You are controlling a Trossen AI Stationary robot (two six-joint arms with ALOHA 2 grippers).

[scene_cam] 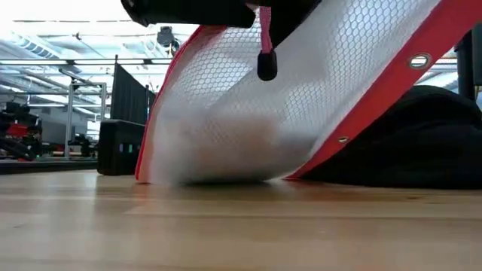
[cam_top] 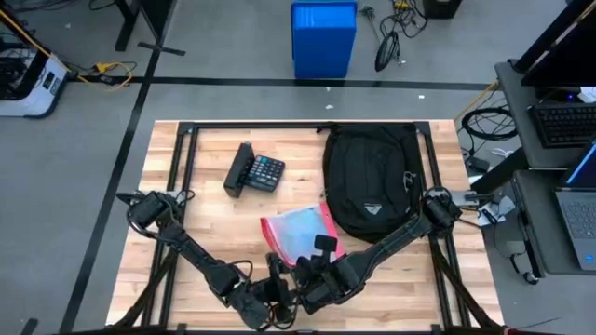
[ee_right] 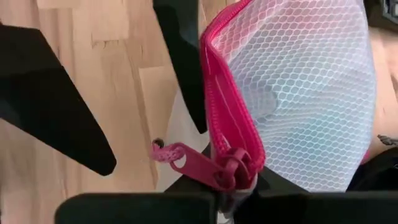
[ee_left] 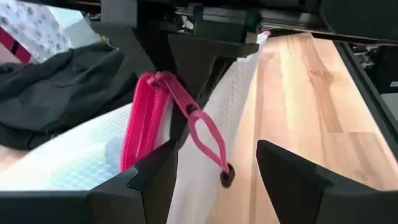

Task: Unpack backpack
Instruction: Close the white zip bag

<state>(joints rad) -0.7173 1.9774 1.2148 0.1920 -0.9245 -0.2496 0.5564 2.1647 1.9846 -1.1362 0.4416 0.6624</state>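
A white mesh pouch (cam_top: 296, 233) with pink trim and a pink zipper lies in front of the black backpack (cam_top: 371, 177), which rests flat on the table at the right. My right gripper (ee_right: 233, 194) is shut on the pouch's near, zipper end. My left gripper (ee_left: 217, 182) stands open just beside it. Its two fingers flank the hanging pink zipper pull (ee_left: 202, 134) and the pouch's edge; whether they touch either, I cannot tell. My right gripper pinches the pouch's pink zipper edge at its end, right by the slider (ee_right: 239, 163), between its two fingers. That end is lifted off the table and the pouch slopes down away from it. The pouch's lower part (scene_cam: 211, 175) rests on the wood.
A black calculator (cam_top: 256, 172) lies at the far left of the backpack. A black frame (cam_top: 279, 127) borders the tabletop. Bare wood shows left and right of the two grippers along the near edge.
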